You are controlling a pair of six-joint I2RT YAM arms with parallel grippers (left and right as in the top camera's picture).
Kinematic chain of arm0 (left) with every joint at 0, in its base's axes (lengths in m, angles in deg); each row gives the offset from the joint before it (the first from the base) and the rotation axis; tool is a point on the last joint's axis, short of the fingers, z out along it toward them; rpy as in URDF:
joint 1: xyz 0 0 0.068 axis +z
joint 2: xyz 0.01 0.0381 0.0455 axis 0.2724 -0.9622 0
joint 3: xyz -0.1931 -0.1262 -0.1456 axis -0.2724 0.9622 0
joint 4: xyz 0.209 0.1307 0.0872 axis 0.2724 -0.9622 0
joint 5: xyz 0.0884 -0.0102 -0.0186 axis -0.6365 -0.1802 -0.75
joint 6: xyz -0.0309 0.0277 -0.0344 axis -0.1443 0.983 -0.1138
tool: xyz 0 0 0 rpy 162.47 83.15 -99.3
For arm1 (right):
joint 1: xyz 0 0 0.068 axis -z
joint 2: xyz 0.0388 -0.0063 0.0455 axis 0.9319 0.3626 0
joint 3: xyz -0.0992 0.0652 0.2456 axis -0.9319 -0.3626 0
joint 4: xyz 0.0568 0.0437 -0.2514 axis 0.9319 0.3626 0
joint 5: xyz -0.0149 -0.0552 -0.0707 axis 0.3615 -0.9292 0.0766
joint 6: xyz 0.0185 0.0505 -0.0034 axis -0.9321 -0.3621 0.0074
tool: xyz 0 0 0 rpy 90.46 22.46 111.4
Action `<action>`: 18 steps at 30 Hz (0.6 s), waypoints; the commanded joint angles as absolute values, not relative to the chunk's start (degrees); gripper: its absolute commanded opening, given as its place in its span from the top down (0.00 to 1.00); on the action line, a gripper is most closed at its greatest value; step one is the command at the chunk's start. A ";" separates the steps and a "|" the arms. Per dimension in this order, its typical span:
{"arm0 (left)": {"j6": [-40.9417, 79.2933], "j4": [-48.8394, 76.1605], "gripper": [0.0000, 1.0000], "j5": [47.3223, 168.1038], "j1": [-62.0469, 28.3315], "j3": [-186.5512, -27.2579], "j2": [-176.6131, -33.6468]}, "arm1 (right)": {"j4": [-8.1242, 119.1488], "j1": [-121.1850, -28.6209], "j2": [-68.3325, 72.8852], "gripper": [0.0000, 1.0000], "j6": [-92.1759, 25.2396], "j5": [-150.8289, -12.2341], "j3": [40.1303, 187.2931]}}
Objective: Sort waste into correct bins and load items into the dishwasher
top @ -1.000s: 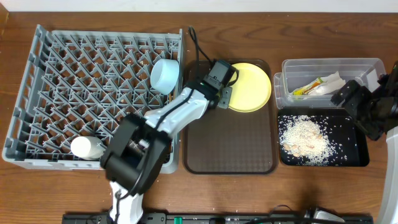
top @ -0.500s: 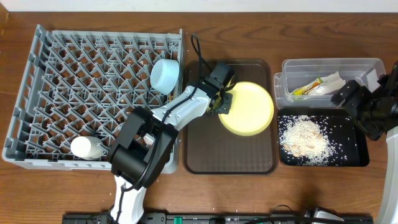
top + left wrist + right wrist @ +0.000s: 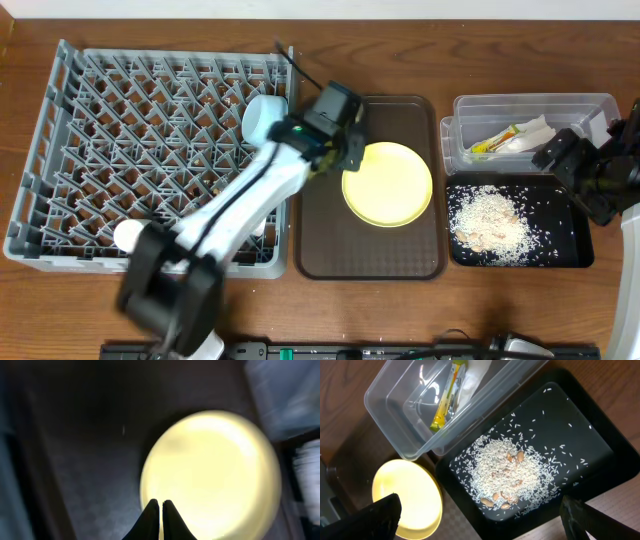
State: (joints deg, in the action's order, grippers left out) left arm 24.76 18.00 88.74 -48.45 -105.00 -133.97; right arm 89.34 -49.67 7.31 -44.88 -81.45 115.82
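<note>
The round yellow plate (image 3: pixel 390 184) lies over the brown serving tray (image 3: pixel 370 245). My left gripper (image 3: pixel 346 150) is shut and empty above the plate's left rim. In the left wrist view its fingertips (image 3: pixel 161 505) are pressed together at the near edge of the plate (image 3: pixel 215 470). My right gripper (image 3: pixel 580 180) hangs open over the black tray (image 3: pixel 570 255), which holds the rice scraps (image 3: pixel 490 222). The right wrist view shows its gripper (image 3: pixel 485 520) wide open, with nothing between the fingers. The clear tub (image 3: pixel 590 103) contains the wrapper (image 3: pixel 495 141) and the napkin (image 3: pixel 537 129).
The grey dish rack (image 3: pixel 150 130) fills the left side, with the light blue bowl (image 3: pixel 265 120) at its right edge and the white cup (image 3: pixel 140 238) near its front. The left arm reaches across the rack's right front corner.
My left gripper closed empty. It had pulled the plate from the tray's back right corner toward the tray's middle, and the arm swung left. The right arm stayed still.
</note>
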 commanded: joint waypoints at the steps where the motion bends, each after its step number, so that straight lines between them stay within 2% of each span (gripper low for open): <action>1: 26.47 16.91 0.92 88.37 -48.43 -105.05 -128.29 | 89.38 -49.43 7.27 0.01 -45.25 -81.41 115.84; 6: 27.75 15.57 0.92 88.04 -48.34 -105.05 -124.66 | 89.38 -49.43 7.27 0.01 -45.25 -81.41 115.84; 18: 27.78 12.75 0.92 88.00 -48.34 -103.91 -129.99 | 89.38 -49.43 7.27 0.01 -45.25 -81.41 115.84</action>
State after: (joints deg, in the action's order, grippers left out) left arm 26.99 12.88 88.74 -48.52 -104.43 -129.38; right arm 89.34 -49.67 7.31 -44.88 -81.45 115.82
